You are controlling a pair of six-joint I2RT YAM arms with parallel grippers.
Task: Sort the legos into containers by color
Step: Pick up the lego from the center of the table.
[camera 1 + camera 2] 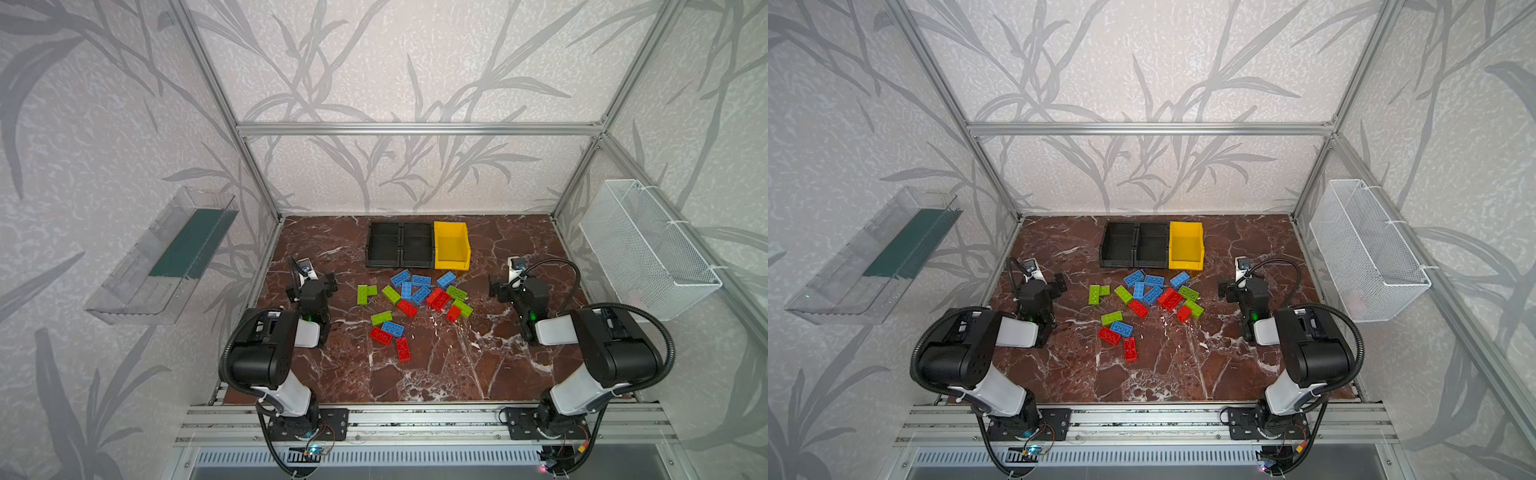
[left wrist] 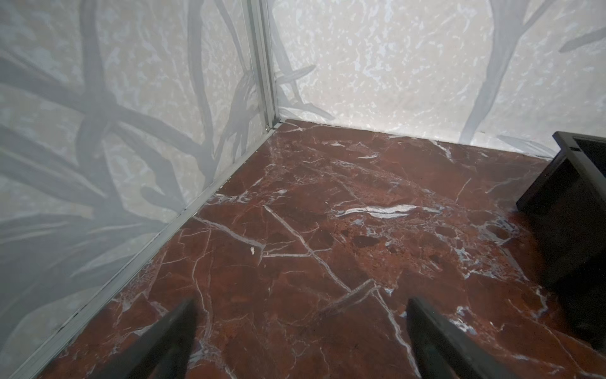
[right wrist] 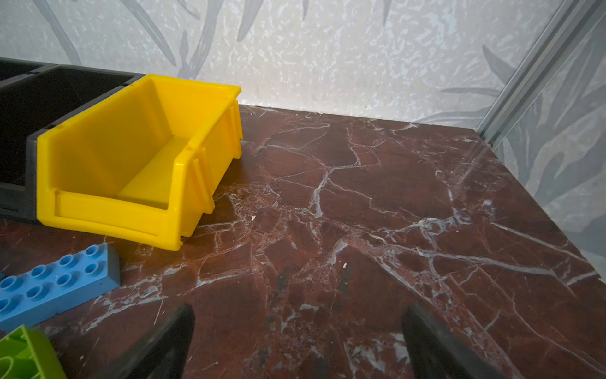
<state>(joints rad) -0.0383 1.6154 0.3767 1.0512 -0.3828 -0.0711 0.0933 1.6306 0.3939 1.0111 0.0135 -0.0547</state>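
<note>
Near bricks: a red brick (image 1: 403,348) lies closest to you on the worktop (image 1: 457,365), its long axis running near to far. Just behind it a second red, a blue and a lime green brick sit bunched close.
Left tool (image 1: 329,283): jaws spread wide with nothing between them, hanging over bare marble off the left flank of the pile.
Right tool (image 1: 494,287): likewise spread wide and empty, off the pile's right flank.
Main heap: most of the legos (image 1: 417,293) lie level with both tools and between them. Blue bricks crowd the far side, and reds and greens overlap in the middle.
Containers: two black bins (image 1: 384,244) and one yellow bin (image 1: 451,245) stand in a touching row at the far side, just beyond the heap. All look empty, so I judge that sorting has not yet begun.
What your move turns on: the green L-shaped pair (image 1: 363,295) stands apart on the heap's left, nearer your left tool. The lone blue brick (image 1: 446,279), its long axis slanting across the worktop, lies just before the yellow bin and nearer your right tool. Either looks a cleaner first pick than the overlapped middle.
</note>
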